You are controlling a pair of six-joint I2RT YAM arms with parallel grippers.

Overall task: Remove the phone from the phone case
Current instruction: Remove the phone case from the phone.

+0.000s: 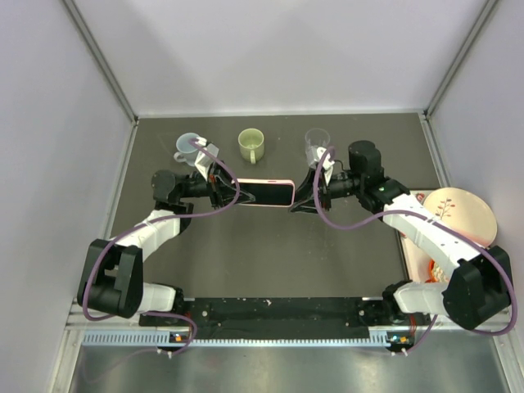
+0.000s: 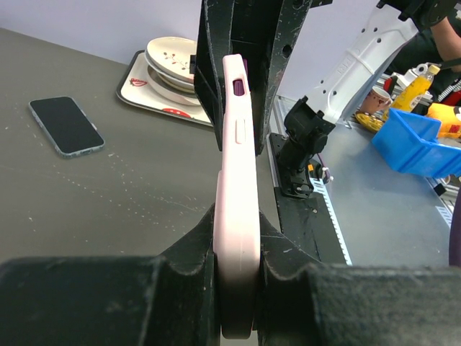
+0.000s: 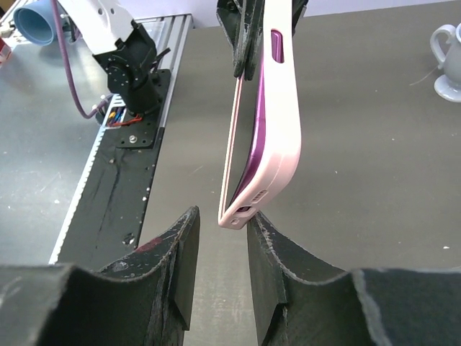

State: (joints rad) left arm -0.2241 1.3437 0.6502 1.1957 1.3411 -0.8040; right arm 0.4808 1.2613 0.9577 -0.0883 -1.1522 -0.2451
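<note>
The left end effector (image 2: 238,249) is clamped on one end of the pink phone case (image 1: 266,193), holding it on edge above the dark desk (image 1: 270,262), midway between the two arms. The purple phone (image 3: 259,133) sits inside the case. The right end effector (image 3: 222,234) has its jaws apart, with the case's free corner just at their mouth.

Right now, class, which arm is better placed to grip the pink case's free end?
Right: the right gripper is open, that end at its fingertips. The left gripper is shut on the other end of the pink case.
</note>
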